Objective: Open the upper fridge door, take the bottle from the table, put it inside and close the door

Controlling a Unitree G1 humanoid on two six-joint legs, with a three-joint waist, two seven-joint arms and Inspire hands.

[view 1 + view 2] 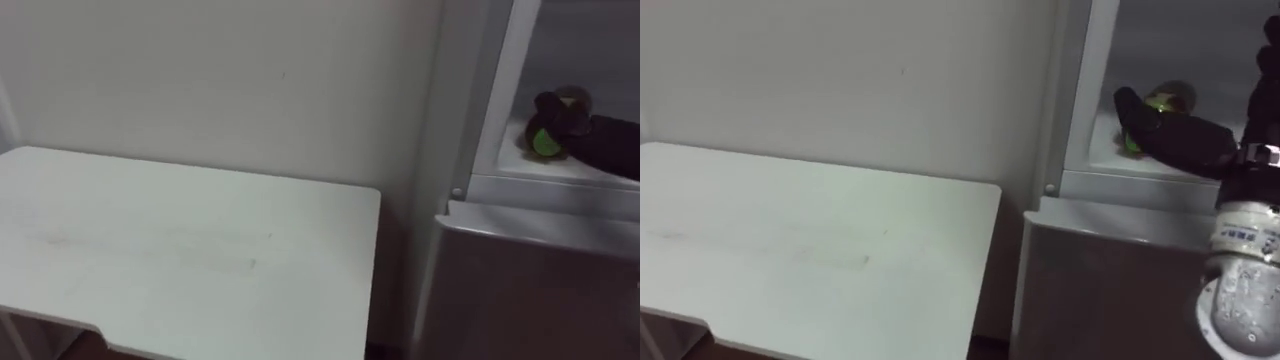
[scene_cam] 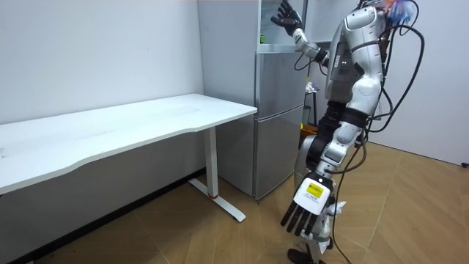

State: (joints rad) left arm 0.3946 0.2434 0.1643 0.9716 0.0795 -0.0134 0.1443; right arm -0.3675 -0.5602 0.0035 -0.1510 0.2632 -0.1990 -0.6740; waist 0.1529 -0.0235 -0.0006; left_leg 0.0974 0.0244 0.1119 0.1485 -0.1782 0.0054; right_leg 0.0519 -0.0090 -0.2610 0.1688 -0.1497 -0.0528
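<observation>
My right hand [image 1: 1185,135] is up in the open upper fridge [image 1: 500,110], fingers [image 1: 1137,108] extended and released, gripping nothing. The bottle [image 1: 545,140] rests on the shelf [image 1: 520,165] just past the fingertips, toward my left; I cannot tell its long axis. My left hand [image 2: 310,209] hangs slack, well below, so pulling clear falls to the right.
</observation>
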